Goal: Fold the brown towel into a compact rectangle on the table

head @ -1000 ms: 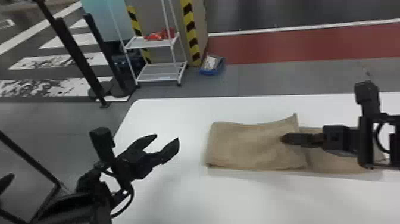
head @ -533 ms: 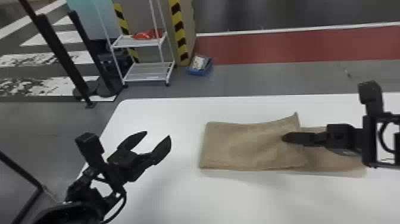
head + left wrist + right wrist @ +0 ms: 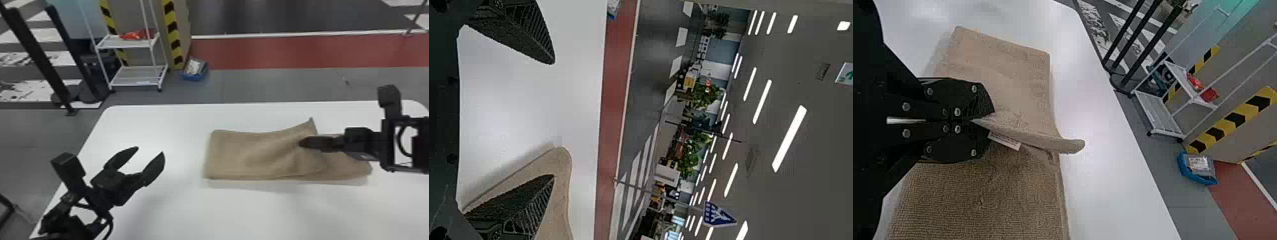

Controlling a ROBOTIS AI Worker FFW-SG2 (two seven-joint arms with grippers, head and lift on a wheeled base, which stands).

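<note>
1. Material: the brown, rough-woven cloth towel (image 3: 245,154) lies as a long strip on the smooth white table (image 3: 191,213), in front of me and reaching toward my right side.
2. My black right pincer (image 3: 301,143): together, clamped on the towel's upper-layer edge near a small white label (image 3: 1004,140). Part of that edge stands up off the layer beneath.
3. My black left pincer (image 3: 150,151): fingers apart, holding nothing, above the table to the left of the towel.
4. Step in hand (judged): a fold across the strip's length; the lower layer runs out past the upper one on the right.
5. Next move (judged): settle the gripped edge squarely over the lower layer, keep the long sides aligned, lay it flat, then release. Letting go early could leave a ruck.
</note>
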